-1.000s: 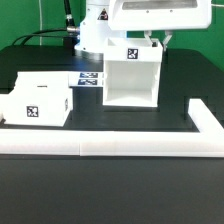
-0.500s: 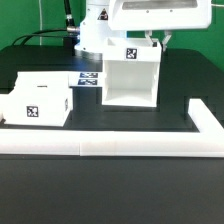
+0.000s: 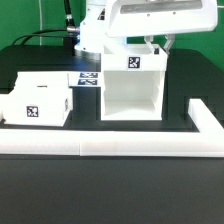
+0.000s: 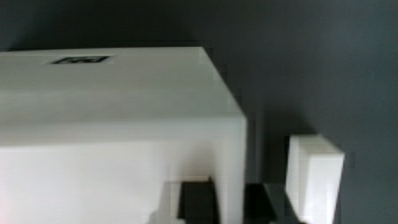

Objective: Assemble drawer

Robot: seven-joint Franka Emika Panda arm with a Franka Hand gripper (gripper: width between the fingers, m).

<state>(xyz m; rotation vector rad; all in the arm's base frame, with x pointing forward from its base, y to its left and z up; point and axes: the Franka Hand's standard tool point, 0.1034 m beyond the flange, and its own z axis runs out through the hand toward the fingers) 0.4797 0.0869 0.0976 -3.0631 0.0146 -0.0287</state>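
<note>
Starting at the exterior view's left, a small tray [image 3: 45, 95] sits on the dark desk [image 3: 85, 125], closed white faces toward the camera and one black-and-white tag on its front. Just behind and to its right lies the marker board [image 3: 88, 77], flat on the desk, partly hidden by the next part. Near the middle stands the casing [image 3: 132, 85], the large hollow cube of the drawer, upright with its open side facing the camera and a tag on the panel above the opening. It is well apart from the tray and close to the long white rail [image 3: 120, 148] that runs across the front and turns back at the exterior view's right.

Above the casing's rear right corner the white arm [image 3: 140, 12] reaches down, and the hand [image 3: 158, 43] meets the casing's top edge. In the wrist view the tagged casing [image 4: 107, 100] fills the left part of the picture, and the hand [image 4: 231, 200] has its two dark fingers [image 4: 192, 198] drawn in on either side of one thin wall, gripping it. A white piece [image 4: 317, 175] lies just beside that wall.
</note>
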